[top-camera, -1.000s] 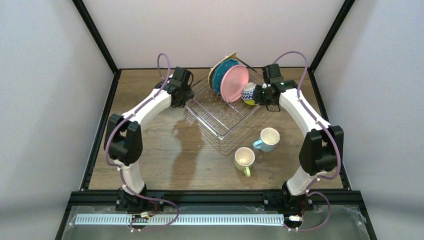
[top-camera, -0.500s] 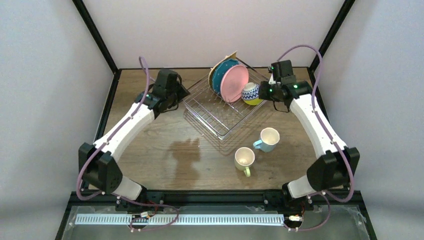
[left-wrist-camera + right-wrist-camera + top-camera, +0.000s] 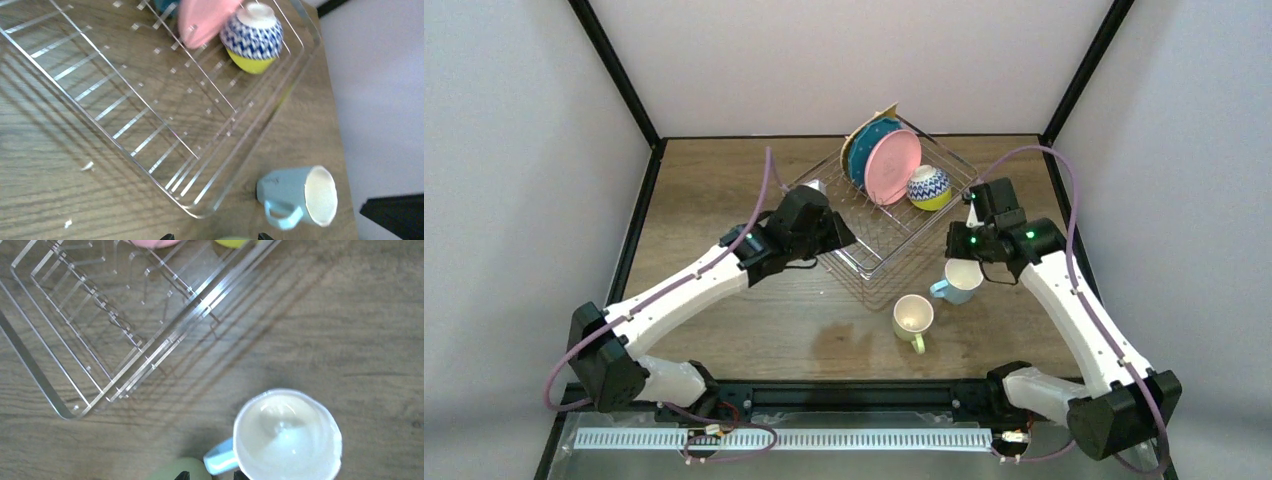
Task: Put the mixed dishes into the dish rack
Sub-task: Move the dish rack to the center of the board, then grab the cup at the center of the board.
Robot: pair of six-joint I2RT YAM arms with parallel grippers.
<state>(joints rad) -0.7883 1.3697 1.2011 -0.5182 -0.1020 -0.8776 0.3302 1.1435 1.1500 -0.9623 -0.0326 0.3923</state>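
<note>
Hovering over the wire dish rack: the pink plate and teal dotted plate stand on edge at its far end, with the patterned bowl rim-down beside them. Both mugs wait outside, by the rack's near corner. My right gripper hangs above the light-blue mug, jaws part-spread and empty. My left gripper, spread wide, sits over the rack. I'd drop one finger inside the rim and pinch the wall, clear of the yellow-green mug.
</note>
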